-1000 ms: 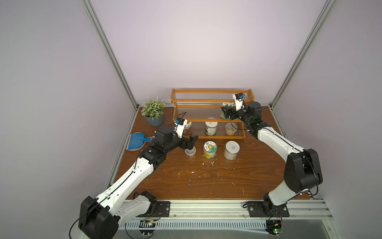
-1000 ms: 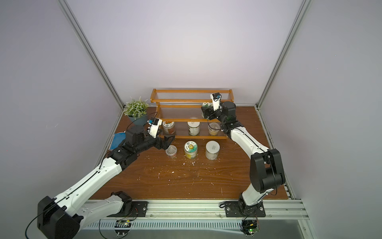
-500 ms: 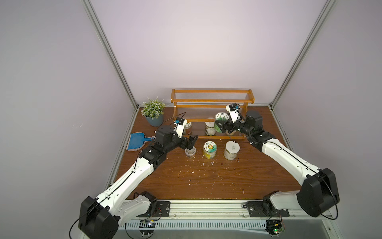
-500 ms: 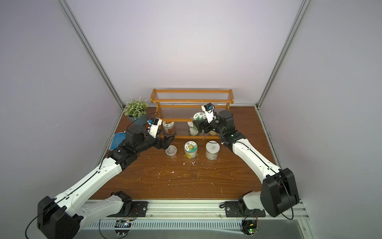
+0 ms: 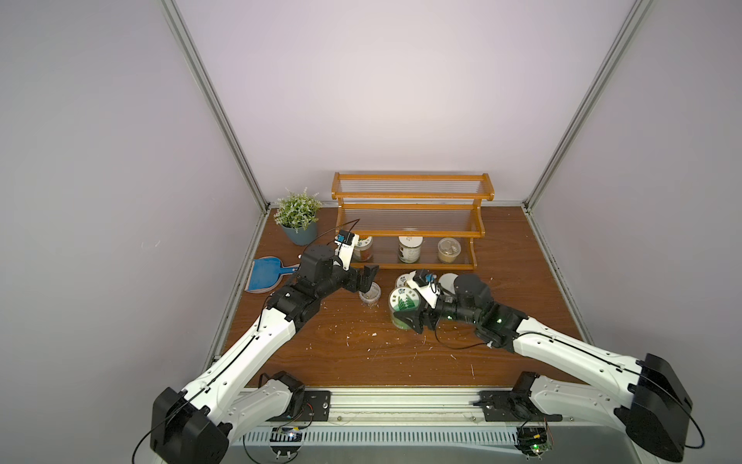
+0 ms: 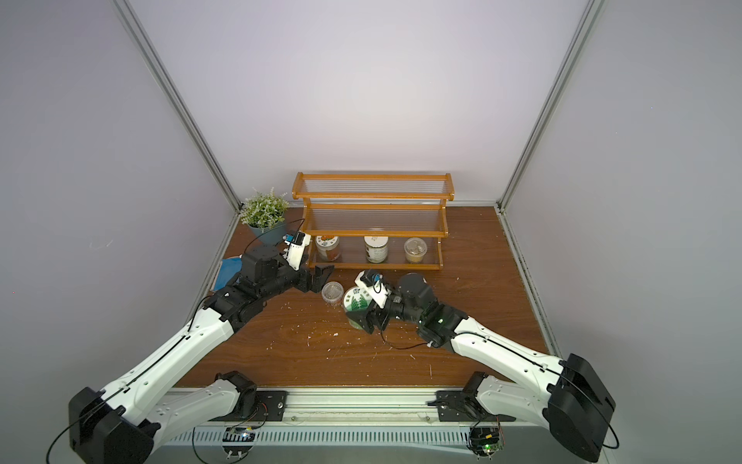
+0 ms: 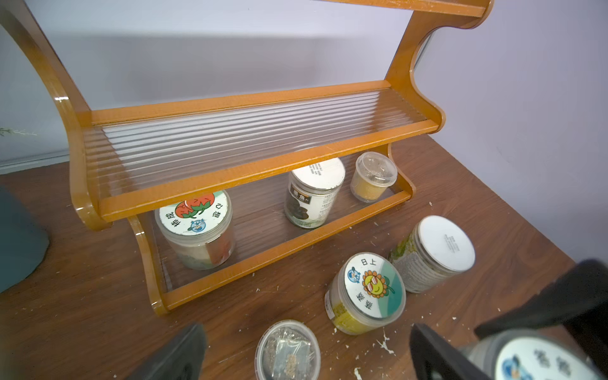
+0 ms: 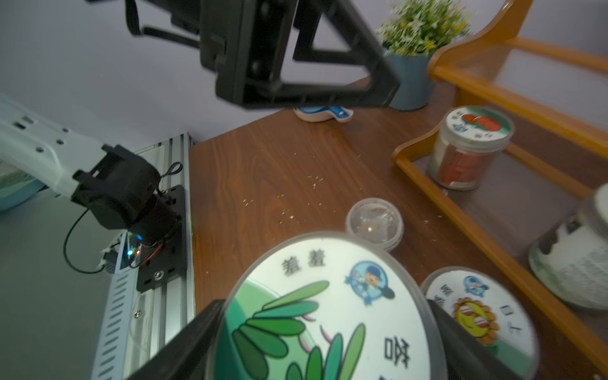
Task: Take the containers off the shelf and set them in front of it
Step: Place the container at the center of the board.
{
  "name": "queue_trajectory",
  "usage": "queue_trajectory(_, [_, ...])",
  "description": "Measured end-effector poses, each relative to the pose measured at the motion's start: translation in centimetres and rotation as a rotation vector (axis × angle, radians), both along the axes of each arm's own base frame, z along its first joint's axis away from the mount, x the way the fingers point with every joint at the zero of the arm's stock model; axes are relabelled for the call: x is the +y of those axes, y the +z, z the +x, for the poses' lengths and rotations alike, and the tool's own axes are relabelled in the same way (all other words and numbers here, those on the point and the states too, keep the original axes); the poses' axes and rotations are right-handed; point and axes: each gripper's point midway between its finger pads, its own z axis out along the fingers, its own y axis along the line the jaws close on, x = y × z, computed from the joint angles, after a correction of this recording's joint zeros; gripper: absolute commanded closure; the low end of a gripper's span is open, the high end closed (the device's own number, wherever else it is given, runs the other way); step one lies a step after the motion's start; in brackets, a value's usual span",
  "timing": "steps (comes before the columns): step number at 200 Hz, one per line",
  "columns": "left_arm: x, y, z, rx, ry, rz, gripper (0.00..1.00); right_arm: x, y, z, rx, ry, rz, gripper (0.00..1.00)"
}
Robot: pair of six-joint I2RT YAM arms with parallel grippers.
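- The left gripper (image 5: 367, 278) is wide open and holds nothing. It hangs just by a small clear tub (image 5: 369, 292) on the table (image 5: 502, 241).
- The right gripper (image 8: 329, 348) is squeezed on a green-lid jar (image 5: 404, 300), tipped a bit, in front of the shelf (image 5: 401, 197).
- Three jars (image 5: 410, 248) sit on the shelf's bottom step.

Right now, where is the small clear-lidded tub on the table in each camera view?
In a top view: the tub on the table before the shelf's left end.
In a top view: the tub, same spot.
Left wrist: the tub beside the sunflower-lid jar, nearer the camera.
Right wrist: the tub just past the held green-lid jar.
Shared landmark: the tomato-lid jar on the bottom tier, in all four.
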Motion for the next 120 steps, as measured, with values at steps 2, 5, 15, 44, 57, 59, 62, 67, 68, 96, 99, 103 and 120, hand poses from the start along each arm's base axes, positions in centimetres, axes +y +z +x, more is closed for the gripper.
queue_trajectory(2, [0.1, 0.0, 0.0, 0.001, 0.002, 0.002, 0.0, 0.2, -0.3, -0.2, 0.002, 0.004, -0.004, 0.2])
queue_trajectory(5, [0.1, 0.0, 0.0, 0.001, 0.003, 0.002, 0.0, 0.4, -0.7, -0.3, 0.003, 0.007, -0.012, 0.2])
queue_trajectory(15, [0.3, 0.0, 0.0, -0.001, 0.011, 0.004, 0.0, 1.3, -2.1, -0.7, 0.01, 0.02, -0.032, 0.2])
queue_trajectory(44, [0.7, 0.0, 0.1, -0.003, 0.026, 0.012, 0.0, 3.6, -4.6, -0.7, 0.0, 0.03, -0.036, 0.19])
queue_trajectory(57, [0.8, -0.1, 0.1, 0.002, 0.031, 0.017, 0.0, 4.5, -5.4, -0.6, -0.003, 0.035, -0.03, 0.19])
queue_trajectory(59, [0.9, -0.1, 0.1, 0.003, 0.032, 0.018, 0.0, 4.6, -5.6, -0.6, -0.003, 0.037, -0.03, 0.19])
queue_trajectory(62, [0.9, -0.2, 0.1, 0.004, 0.033, 0.019, 0.0, 4.8, -5.7, -0.6, -0.004, 0.038, -0.027, 0.19])
queue_trajectory(67, [1.0, -0.2, 0.2, 0.005, 0.037, 0.021, 0.0, 5.1, -6.0, -0.5, -0.004, 0.04, -0.024, 0.19])
queue_trajectory(68, [1.0, -0.2, 0.2, 0.005, 0.036, 0.021, 0.0, 5.1, -6.1, -0.5, -0.004, 0.041, -0.024, 0.19])
queue_trajectory(96, [1.6, -0.4, 0.3, 0.011, 0.055, 0.029, 0.0, 6.3, -7.4, -0.3, -0.011, 0.05, -0.01, 0.19])
queue_trajectory(99, [1.6, -0.4, 0.3, 0.011, 0.056, 0.029, 0.0, 6.4, -7.5, -0.3, -0.011, 0.051, -0.01, 0.19])
queue_trajectory(103, [1.7, -0.4, 0.3, 0.012, 0.058, 0.03, 0.0, 6.5, -7.7, -0.3, -0.011, 0.053, -0.01, 0.18])
queue_trajectory(120, [1.9, -0.3, 0.2, 0.013, 0.064, 0.031, 0.0, 7.0, -8.6, -0.4, -0.006, 0.061, -0.017, 0.18])
